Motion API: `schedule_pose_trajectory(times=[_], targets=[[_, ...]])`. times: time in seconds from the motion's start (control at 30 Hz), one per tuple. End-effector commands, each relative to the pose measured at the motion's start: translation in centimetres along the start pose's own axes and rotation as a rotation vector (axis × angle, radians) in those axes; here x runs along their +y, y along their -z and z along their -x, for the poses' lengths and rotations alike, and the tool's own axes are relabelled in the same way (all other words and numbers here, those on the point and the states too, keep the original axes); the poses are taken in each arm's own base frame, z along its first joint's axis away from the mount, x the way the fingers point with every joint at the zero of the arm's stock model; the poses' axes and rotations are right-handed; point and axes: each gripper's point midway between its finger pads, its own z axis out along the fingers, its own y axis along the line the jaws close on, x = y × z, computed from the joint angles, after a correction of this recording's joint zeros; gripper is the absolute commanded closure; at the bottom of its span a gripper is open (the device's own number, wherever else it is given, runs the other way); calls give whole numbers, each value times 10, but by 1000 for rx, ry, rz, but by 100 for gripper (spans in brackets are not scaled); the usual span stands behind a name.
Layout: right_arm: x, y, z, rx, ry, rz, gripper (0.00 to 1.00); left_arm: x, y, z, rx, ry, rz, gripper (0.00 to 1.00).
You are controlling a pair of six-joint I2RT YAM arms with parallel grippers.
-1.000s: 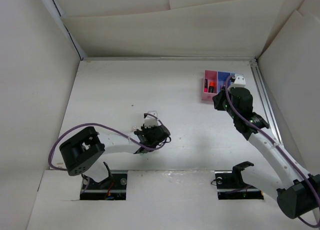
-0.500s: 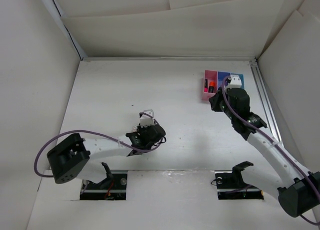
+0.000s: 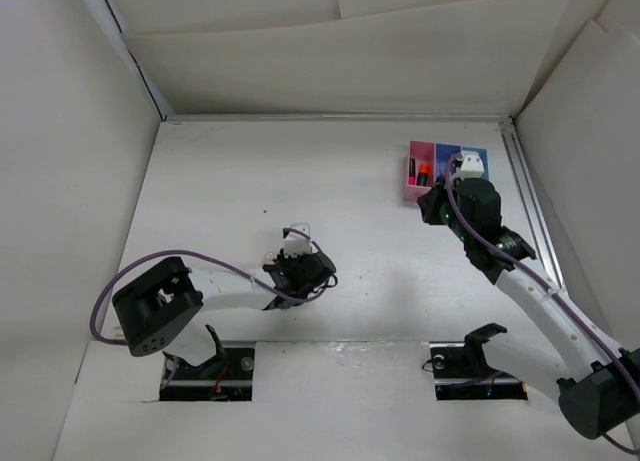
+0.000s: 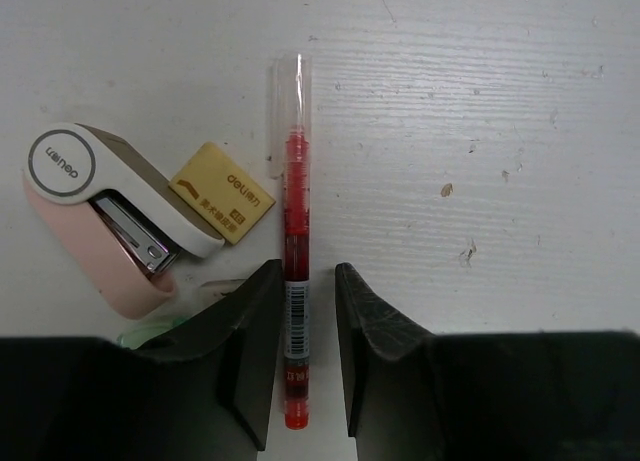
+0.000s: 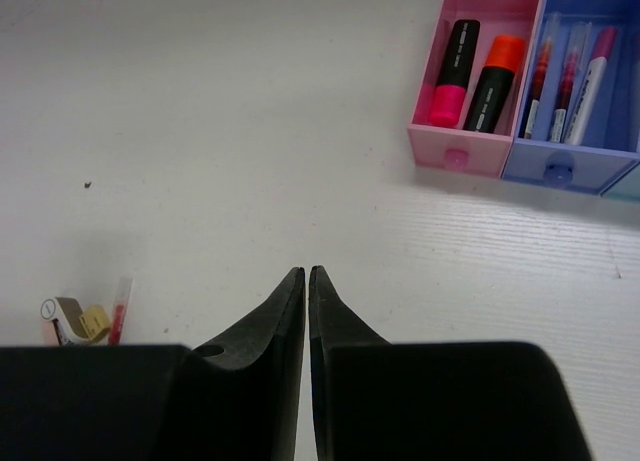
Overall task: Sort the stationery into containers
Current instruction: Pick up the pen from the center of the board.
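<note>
A thin red pen lies on the table, its rear end between the fingers of my left gripper. The jaws stand a little apart: the left finger is against the pen and a gap shows at the right finger. Left of the pen lie a beige eraser and something pale green, mostly hidden by the finger. The containers stand at the back right: a pink bin with two highlighters, then a blue bin with pens. My right gripper hovers in front of them, shut and empty.
A pink and white stapler lies next to the eraser. In the top view the left gripper is low at the table's middle front and the right gripper just before the bins. White walls enclose the table.
The left wrist swung a little to the left and came back over the pen. The right arm edged slightly left in front of the bins, its jaws staying shut.
</note>
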Motion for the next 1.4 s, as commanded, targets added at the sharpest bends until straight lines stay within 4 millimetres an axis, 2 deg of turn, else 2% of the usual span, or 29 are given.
schedule_pose_trajectory(times=[0.0,0.13,0.2,0.23,0.33,0.37,0.43,0.6,0.67,0.73,0.77,0.83,0.87,0.93,1.0,1.07,1.17,1.23,1.37], targets=[[10,4,14,-42,-13,29,89,-3,-2,4,-6,3,-11,77],[11,5,19,-51,-14,32,88,-2,-12,-18,57,-21,14,81],[11,5,19,-51,-14,32,82,-4,-13,-22,68,-18,1,81],[11,5,19,-51,-14,32,79,-2,-13,-27,82,-23,-1,85],[19,3,12,-21,-12,76,65,-8,-9,-20,71,0,-30,99],[19,3,6,-4,-10,85,62,-9,-8,-18,66,-3,-36,100],[30,3,6,-5,-11,144,55,-9,-1,-13,51,-5,-45,100],[52,8,-2,32,-17,275,48,-41,30,20,11,35,-177,100],[60,12,-11,67,-15,332,46,-55,48,39,-7,64,-265,100],[68,20,-5,50,-23,379,42,-70,68,62,-45,115,-364,100],[77,23,-11,69,-18,427,41,-76,76,66,-44,131,-407,100],[84,28,-13,79,-46,471,38,-82,88,78,-70,139,-471,100],[94,33,-8,69,-48,528,34,-90,101,91,-97,168,-536,100],[101,35,-18,89,-60,571,30,-95,111,100,-118,182,-582,100],[114,41,-18,89,-56,621,23,-104,122,113,-144,198,-637,100],[118,38,-28,118,-61,630,22,-112,126,118,-154,188,-668,100],[131,41,-32,131,-57,672,19,-128,136,130,-167,197,-730,100],[137,40,-26,101,-62,688,15,-136,135,129,-161,184,-750,100],[142,34,-35,128,-78,697,14,-141,141,130,-166,188,-779,100]])
